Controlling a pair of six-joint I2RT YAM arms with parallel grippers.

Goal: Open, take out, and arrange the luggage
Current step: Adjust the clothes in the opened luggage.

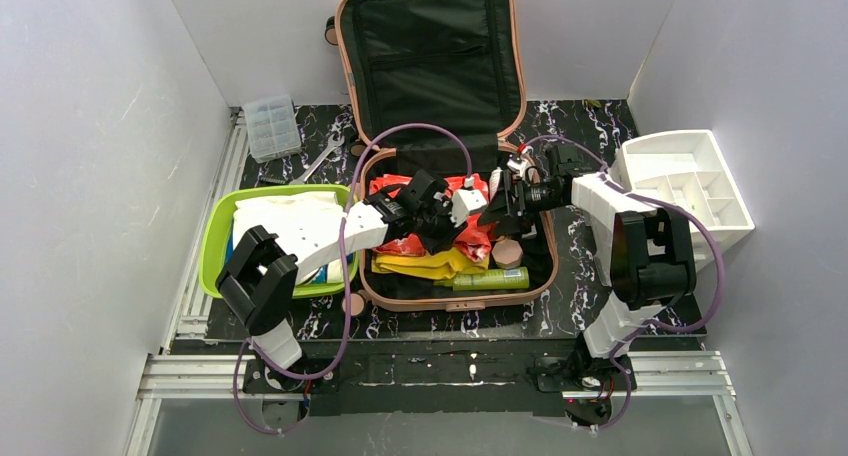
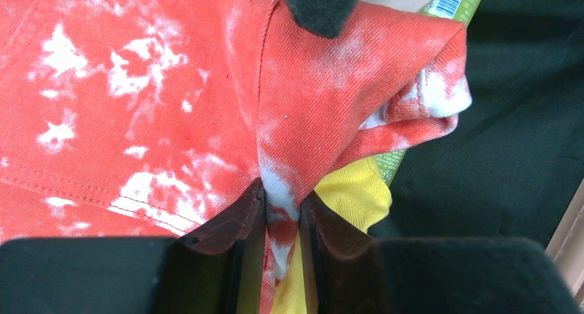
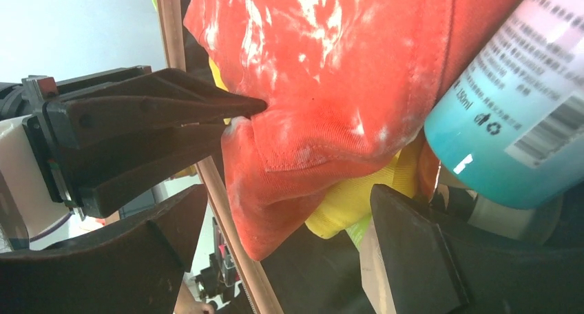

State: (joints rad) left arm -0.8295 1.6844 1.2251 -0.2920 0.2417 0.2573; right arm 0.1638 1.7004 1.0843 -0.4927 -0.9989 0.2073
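The suitcase [image 1: 430, 46] stands open in the middle of the table, its lid propped up against the back wall and its lower half lying flat between the two arms. So the opening is done. The emptying looks only partly done.

Several things lie in the lower half: a red cloth [image 1: 388, 186] with white blotches, a yellow cloth [image 1: 425, 266] under it, a green tube [image 1: 490, 279] along the near edge, and a small round tan thing [image 1: 508, 252]. The right wrist view also shows a teal bottle [image 3: 509, 121] leaning against the red cloth.

The left gripper [image 2: 282, 204] reaches into the case, its jaws pressed together on a fold of the red cloth, which bunches up between them. The right gripper [image 3: 289, 200] is just beside the same cloth from the other side, its jaws spread wide and holding nothing. The red cloth seems to be the item in hand, gripped but not yet out of the case.

To the left of the case, a green tray [image 1: 215, 266] holds a folded white garment [image 1: 285, 221], likely one item already set aside. To the right is a white organizer [image 1: 690, 176] with divided compartments; I see nothing placed in it. By this reckoning most of the unpacking and all of the sorting of the small things remain.
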